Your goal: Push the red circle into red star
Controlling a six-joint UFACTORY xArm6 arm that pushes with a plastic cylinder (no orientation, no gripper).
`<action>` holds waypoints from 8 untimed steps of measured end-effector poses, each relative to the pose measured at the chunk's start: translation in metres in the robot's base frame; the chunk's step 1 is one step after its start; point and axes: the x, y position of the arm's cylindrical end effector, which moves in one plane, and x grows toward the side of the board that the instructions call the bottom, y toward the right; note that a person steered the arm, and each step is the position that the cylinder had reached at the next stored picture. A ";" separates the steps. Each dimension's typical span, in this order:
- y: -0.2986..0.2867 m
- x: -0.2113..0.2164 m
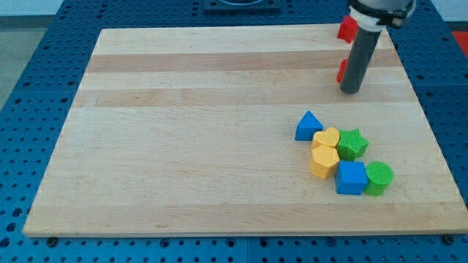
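My tip (350,90) is resting near the worktop's (190,131) top right, at the near side of a red block (341,70), largely hidden behind the rod, shape unclear. Another red block (346,28), partly hidden, is sitting above it at the top edge. There is no claw to report; the remaining blocks are clustering well below: blue triangle (308,126), yellow heart (327,138), green star (352,143), yellow hexagon (323,161), blue cube (351,177), green cylinder (379,177).

A red block (341,70) peeks from behind the rod; another red block (346,28) lies near the view's top.
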 end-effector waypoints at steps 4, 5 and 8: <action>0.004 -0.073; 0.004 -0.085; 0.012 -0.015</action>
